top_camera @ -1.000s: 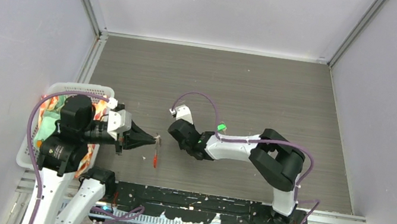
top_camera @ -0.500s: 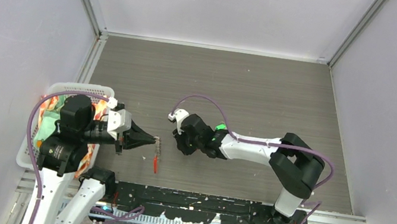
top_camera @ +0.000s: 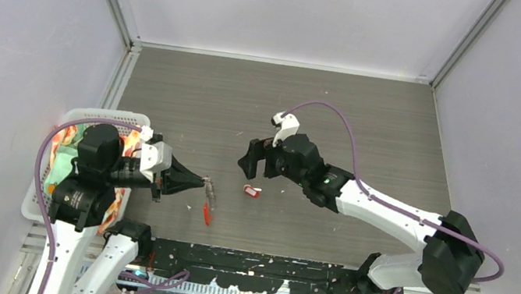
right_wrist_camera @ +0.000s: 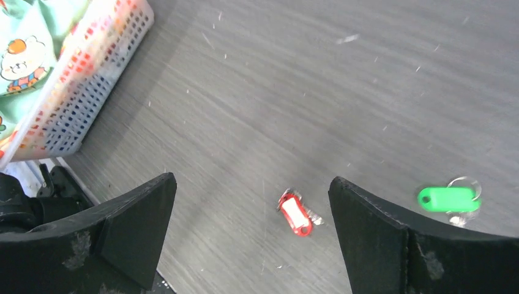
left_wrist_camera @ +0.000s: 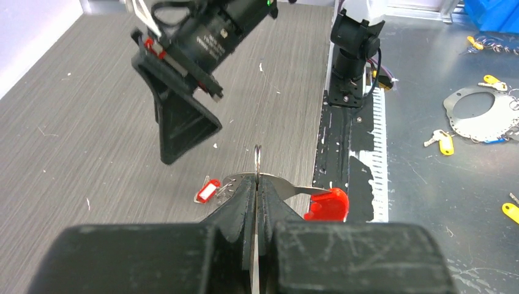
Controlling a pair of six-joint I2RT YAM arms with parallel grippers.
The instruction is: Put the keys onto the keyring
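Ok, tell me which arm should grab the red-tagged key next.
Right. The right gripper is open, and its wrist view frames the red-tagged key lying on the table between its fingers. The left gripper is shut on the keyring, so it isn't free.

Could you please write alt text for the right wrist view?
The right claw hangs open over a red-tagged key lying on the grey table. A green-tagged key lies further right in frame, and a white basket sits at upper left.
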